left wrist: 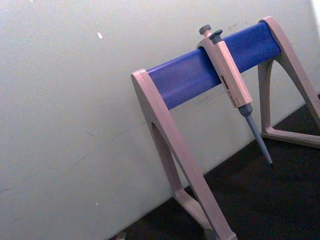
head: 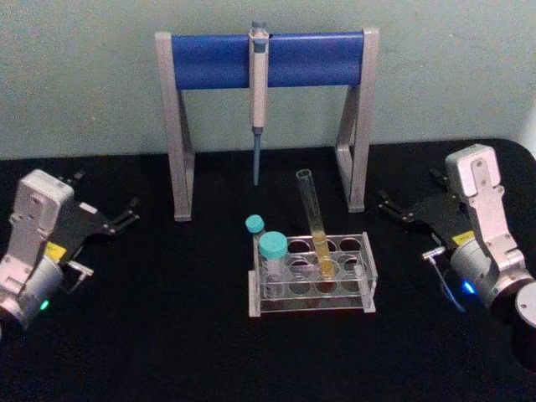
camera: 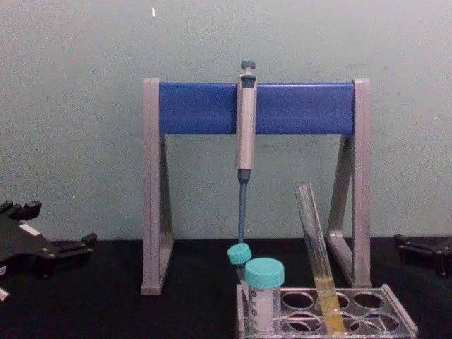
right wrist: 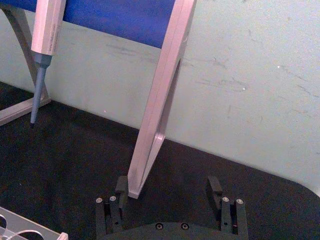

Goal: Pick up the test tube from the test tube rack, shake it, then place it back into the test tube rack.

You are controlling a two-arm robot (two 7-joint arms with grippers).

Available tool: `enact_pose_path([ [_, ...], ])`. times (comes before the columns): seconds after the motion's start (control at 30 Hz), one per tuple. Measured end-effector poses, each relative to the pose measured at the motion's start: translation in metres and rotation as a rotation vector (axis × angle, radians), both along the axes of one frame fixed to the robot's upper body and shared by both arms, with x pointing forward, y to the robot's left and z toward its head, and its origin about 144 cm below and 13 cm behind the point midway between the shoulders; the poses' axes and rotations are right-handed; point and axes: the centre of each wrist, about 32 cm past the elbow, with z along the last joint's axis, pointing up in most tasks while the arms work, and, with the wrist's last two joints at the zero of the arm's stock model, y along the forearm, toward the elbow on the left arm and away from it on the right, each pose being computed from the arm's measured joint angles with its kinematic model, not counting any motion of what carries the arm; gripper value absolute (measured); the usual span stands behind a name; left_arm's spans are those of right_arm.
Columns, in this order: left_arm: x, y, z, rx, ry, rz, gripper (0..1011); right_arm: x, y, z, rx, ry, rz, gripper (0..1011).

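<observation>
The test tube (head: 311, 218) is a long clear tube with yellow liquid in its lower part. It leans in a middle hole of the low clear test tube rack (head: 311, 307) at the table's centre, and in the chest view the test tube (camera: 316, 261) tilts left above the rack (camera: 395, 311). My left gripper (head: 107, 194) rests open at the far left of the table, well apart from the rack. At the far right, my right gripper (head: 410, 188) is also open and holds nothing; its fingers (right wrist: 214, 186) stand wide apart over the black table.
Two teal-capped vials (head: 272, 251) stand in the rack's left end. Behind the rack rises a tall grey-and-blue stand (head: 209, 59) with a pipette (head: 259, 84) hanging from its bar. Its right leg (right wrist: 160, 100) stands close ahead of the right gripper. Black tabletop (head: 167, 335) lies around.
</observation>
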Motion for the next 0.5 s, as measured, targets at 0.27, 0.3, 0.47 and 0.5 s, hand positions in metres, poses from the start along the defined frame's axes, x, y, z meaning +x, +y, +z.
enact_pose_path([
  [0.27,0.0,0.0,0.0,0.0,0.0,0.0,1001,0.0,0.0,0.0,0.0,0.0,0.0,1000],
  [0.3,0.0,0.0,0.0,0.0,0.0,0.0,1001,0.0,0.0,0.0,0.0,0.0,0.0,1000],
  [0.47,0.0,0.0,0.0,0.0,0.0,0.0,1001,0.0,0.0,0.0,0.0,0.0,0.0,1000],
  [0.5,0.0,0.0,0.0,0.0,0.0,0.0,1001,0.0,0.0,0.0,0.0,0.0,0.0,1000],
])
